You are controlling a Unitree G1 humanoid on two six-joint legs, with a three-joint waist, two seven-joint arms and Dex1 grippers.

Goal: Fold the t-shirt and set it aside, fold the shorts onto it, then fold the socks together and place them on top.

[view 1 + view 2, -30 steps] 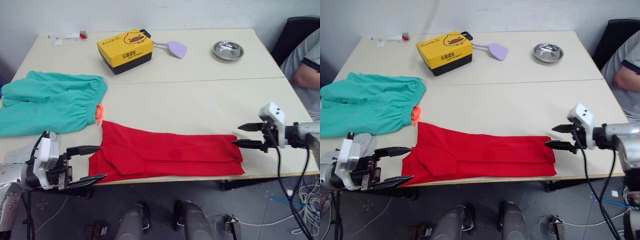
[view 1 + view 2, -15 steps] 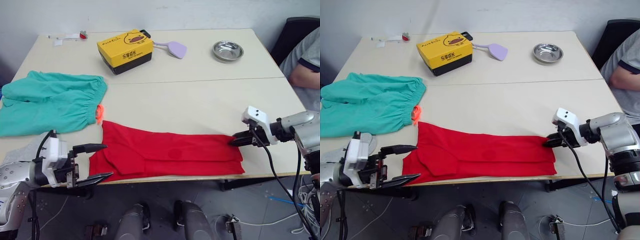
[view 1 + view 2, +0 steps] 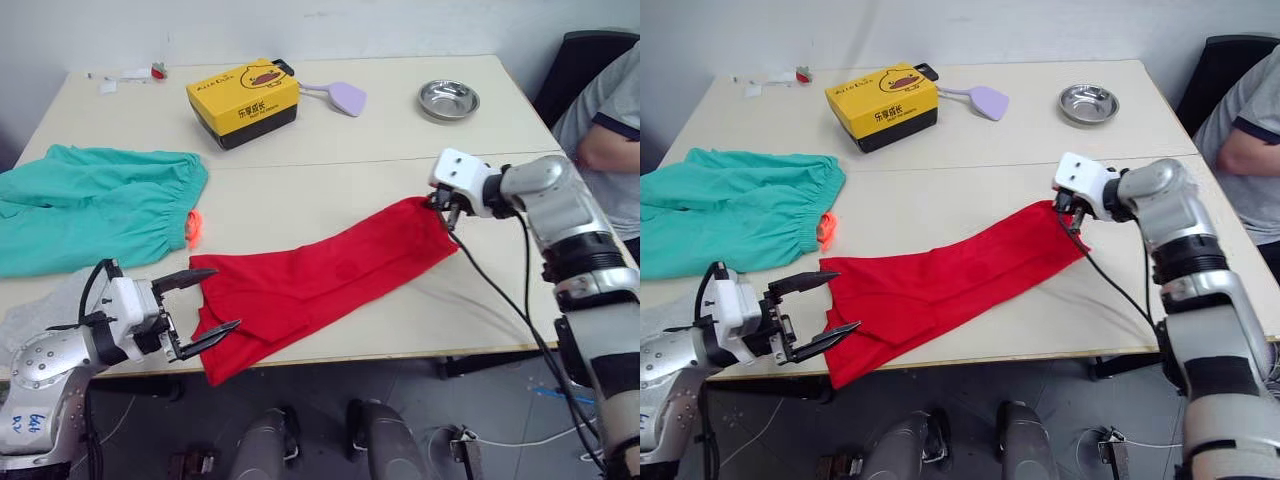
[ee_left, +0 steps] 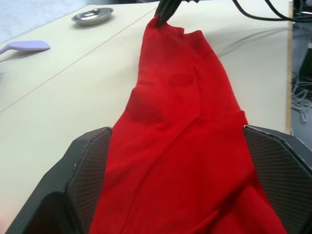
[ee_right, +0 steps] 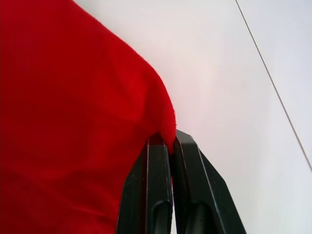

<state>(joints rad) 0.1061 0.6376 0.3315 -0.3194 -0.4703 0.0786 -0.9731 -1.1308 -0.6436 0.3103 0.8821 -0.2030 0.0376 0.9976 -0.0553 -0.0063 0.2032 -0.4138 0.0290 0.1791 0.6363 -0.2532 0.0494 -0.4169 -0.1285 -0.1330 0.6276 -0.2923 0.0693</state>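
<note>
Our right gripper (image 3: 1072,212) pinches one end of the t-shirt (image 3: 320,285), a long red band stretching across the surface (image 3: 330,150) to our left gripper (image 3: 200,312), which is spread w/ cloth between its fingers, not clamped. Risk: that end drags or bunches, spoiling the fold.

Between our left gripper (image 3: 200,308)'s spread jaws lies the t-shirt (image 3: 320,280); bare table (image 3: 330,195) runs beyond them on either side of the cloth. The shorts (image 3: 95,210) crowd the table just outside the upper jaw. Our right gripper (image 3: 440,205) pinches the cloth's far end; ahead of its jaws the yellow box (image 3: 243,100), spatula (image 3: 340,96) and steel bowl (image 3: 447,99) stand well apart. A person's arm (image 3: 605,145) borders that side.
</note>
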